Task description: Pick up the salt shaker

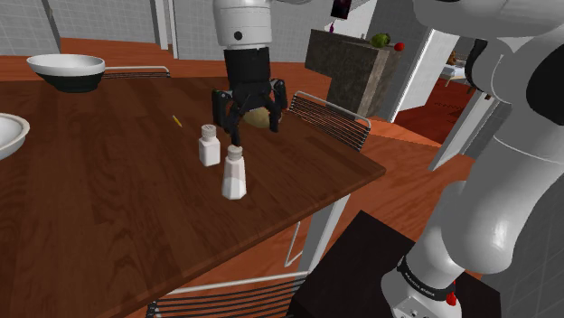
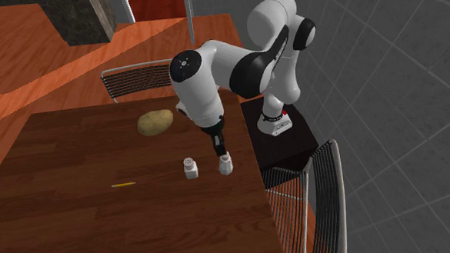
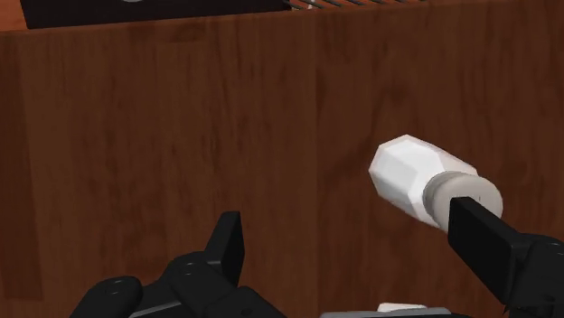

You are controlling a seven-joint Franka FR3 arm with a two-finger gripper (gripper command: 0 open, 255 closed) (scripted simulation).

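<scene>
The table (image 1: 108, 208) is dark reddish-brown with streaky wood grain. 2 white shakers stand on it, the near shaker (image 1: 234, 172) and the far shaker (image 1: 210, 145), both with grey caps. The potato (image 2: 155, 121) is tan. The small stick (image 1: 177, 120) looks yellow. The gripper (image 1: 253, 125) is all black.

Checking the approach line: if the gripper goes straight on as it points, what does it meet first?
Likely the white shaker, its cap at one finger; the gripper centre faces bare table. Depth unclear.

White faceted shaker (image 1: 235, 172) with grey cap; standing upright on dark wooden table (image 1: 108, 208); close to its edge.
</scene>
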